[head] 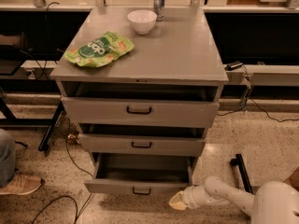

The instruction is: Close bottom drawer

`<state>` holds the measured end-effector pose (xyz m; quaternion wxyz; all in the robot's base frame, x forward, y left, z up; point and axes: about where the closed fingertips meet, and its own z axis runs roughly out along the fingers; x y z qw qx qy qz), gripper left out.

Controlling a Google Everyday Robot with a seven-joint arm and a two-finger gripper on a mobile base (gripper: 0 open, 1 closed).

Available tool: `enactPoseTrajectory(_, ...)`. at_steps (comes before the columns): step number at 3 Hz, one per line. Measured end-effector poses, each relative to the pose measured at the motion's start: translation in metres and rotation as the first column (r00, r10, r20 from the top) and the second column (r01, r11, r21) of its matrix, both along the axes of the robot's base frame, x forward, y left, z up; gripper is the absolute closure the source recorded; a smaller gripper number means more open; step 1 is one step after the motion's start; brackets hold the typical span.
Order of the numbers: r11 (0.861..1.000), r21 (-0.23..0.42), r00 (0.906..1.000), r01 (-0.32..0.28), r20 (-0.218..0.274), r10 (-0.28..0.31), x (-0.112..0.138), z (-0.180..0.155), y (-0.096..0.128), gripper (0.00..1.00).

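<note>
The bottom drawer (140,186) is the lowest of three grey drawers in the cabinet and stands pulled out, its inside bare, with a small black bar handle (141,191) on its low front panel. The middle drawer (141,145) and the taller top drawer (139,111) are each open a little. My gripper (176,201) is low near the floor, right beside the bottom drawer's front right corner, at the end of my white arm (233,200) coming in from the lower right.
On the cabinet top lie a green snack bag (99,49), a white bowl (142,21) and a metal can (159,3). A person's shoe (18,184) is at the left. Cables (70,153) run on the floor. A black bar (242,171) lies on the floor at the right.
</note>
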<state>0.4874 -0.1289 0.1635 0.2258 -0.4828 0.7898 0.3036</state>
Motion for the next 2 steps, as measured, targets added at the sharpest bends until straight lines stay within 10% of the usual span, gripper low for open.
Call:
enactPoseTrajectory(1, 0.996, 0.064, 0.9864, -0.056, 0.158, 0.045, 0.0576, 0.0157, 0.0319, 1.0)
enactPoseTrajectory(2, 0.996, 0.064, 0.9864, -0.056, 0.158, 0.045, 0.0545, 0.0157, 0.0318, 1.0)
